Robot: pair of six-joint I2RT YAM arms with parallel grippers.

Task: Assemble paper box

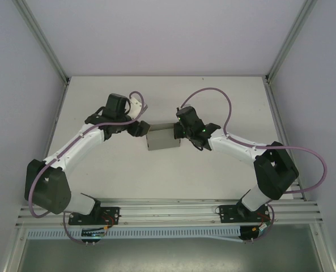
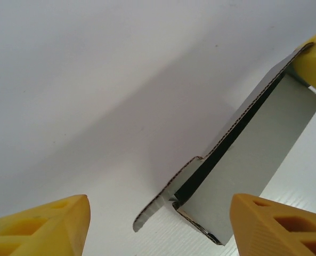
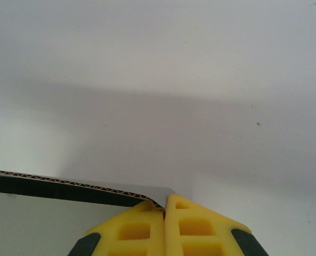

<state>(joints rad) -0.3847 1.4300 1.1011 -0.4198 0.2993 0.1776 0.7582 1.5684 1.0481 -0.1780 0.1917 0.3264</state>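
Observation:
The grey paper box point(image 1: 162, 140) stands partly folded in the middle of the white table, between the two grippers. My right gripper point(image 1: 178, 132) is at its right end, shut on the corner of a card wall point(image 3: 156, 193), with the yellow fingers point(image 3: 139, 229) pinched tight together. My left gripper point(image 1: 138, 128) is at the box's left end with its jaws spread wide and nothing gripped between them. In the left wrist view the box point(image 2: 253, 160) shows its open end, a dark gap between walls and a small rounded tab point(image 2: 152, 210) sticking out from the end of a wall.
The white table point(image 1: 213, 170) is bounded by grey enclosure walls and metal frame posts point(image 1: 43, 39). An aluminium rail point(image 1: 168, 209) with both arm bases runs along the near edge. Purple cables point(image 1: 213, 93) loop above the arms.

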